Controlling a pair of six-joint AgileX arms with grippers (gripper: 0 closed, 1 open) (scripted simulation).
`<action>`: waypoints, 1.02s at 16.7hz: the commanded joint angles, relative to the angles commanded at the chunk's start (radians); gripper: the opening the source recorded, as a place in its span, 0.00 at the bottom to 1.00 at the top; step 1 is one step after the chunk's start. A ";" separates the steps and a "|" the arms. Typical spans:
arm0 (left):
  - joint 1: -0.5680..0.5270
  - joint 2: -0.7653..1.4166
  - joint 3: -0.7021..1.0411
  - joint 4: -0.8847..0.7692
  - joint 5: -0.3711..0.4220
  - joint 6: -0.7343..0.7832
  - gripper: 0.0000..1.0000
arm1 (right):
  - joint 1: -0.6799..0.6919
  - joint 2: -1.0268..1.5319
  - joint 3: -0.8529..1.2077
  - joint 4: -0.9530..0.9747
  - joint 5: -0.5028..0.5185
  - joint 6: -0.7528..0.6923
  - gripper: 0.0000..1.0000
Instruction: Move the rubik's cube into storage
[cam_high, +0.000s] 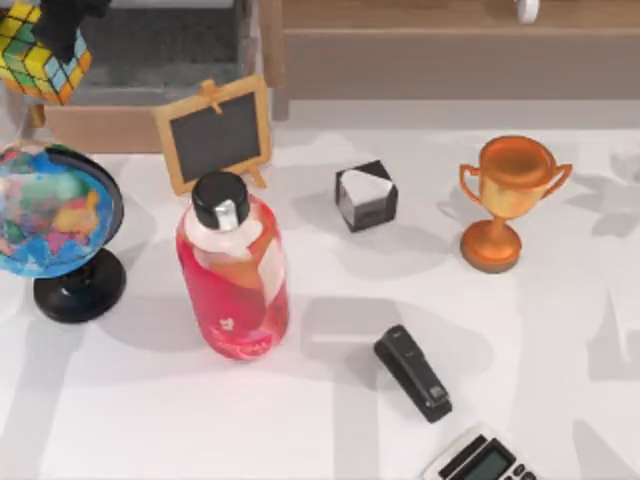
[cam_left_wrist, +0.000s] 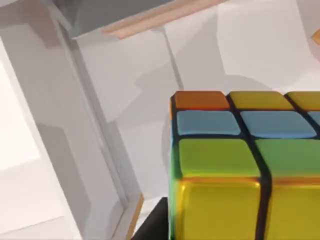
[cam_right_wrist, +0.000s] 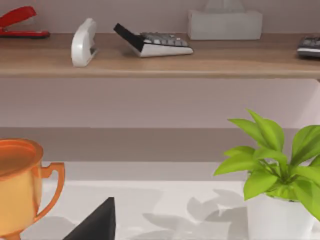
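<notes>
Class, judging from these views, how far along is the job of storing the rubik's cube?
Done: the rubik's cube is off the table, held by the left gripper at the top view's far left, beside the open drawer. In hand: carrying it toward the drawer. Left: lowering and releasing it inside. The black-and-white cube sits on the table.

**Robot body: matte black gripper parts**

Top view: the left gripper (cam_high: 62, 25) is a blocky, matte black mass with an uneven, stepped outline. Its surface is too dark to make out seams or markings. Left wrist view: part of the same gripper (cam_left_wrist: 150, 226) is a plain black slanted slab with a straight edge and a flat finish. Right wrist view: the right gripper (cam_right_wrist: 96, 223) is a black wedge tapering to a sharp tip, with straight edges and faint grey shading along one face.
</notes>
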 joint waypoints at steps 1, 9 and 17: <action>0.055 0.027 0.038 -0.028 0.000 0.014 0.00 | 0.000 0.000 0.000 0.000 0.000 0.000 1.00; 0.374 0.311 0.270 -0.077 0.005 0.077 0.00 | 0.000 0.000 0.000 0.000 0.000 0.000 1.00; 0.416 0.471 0.311 -0.053 0.022 0.077 0.00 | 0.000 0.000 0.000 0.000 0.000 0.000 1.00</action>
